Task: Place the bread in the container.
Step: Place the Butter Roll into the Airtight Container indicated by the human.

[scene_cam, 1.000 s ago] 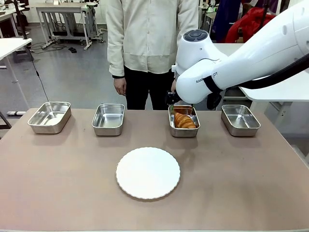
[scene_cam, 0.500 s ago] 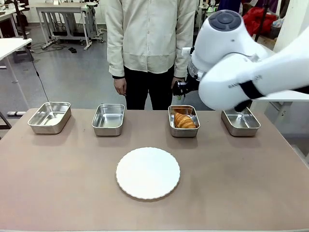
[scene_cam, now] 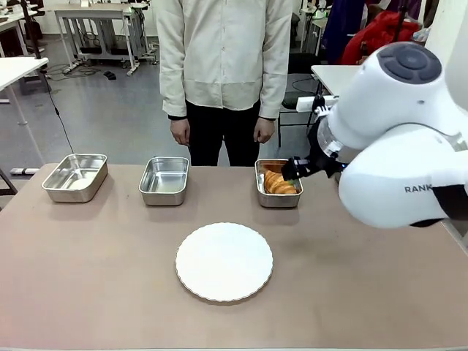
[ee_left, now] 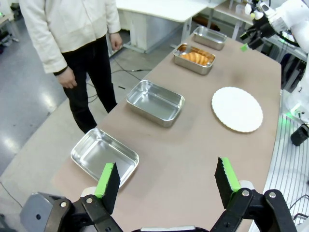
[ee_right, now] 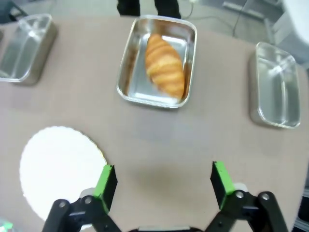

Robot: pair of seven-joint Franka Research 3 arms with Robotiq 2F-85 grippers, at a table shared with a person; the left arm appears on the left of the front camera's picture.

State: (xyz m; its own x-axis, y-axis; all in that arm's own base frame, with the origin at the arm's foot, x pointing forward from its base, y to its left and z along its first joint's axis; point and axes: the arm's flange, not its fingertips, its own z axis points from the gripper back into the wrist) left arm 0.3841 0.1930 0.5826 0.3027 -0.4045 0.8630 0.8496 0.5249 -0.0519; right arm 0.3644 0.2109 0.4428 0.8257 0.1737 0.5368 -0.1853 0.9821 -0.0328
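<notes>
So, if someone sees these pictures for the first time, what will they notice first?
Probably the bread, lying in the container, third pan from the left along the table's far edge. Next, the big white right arm at picture right, its open tool above the table near that pan. Then the white scalloped plate in the middle.

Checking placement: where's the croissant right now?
In the front view, the croissant lies inside the third pan from the left, far side of the table, in front of the person, beyond the white plate.
</notes>
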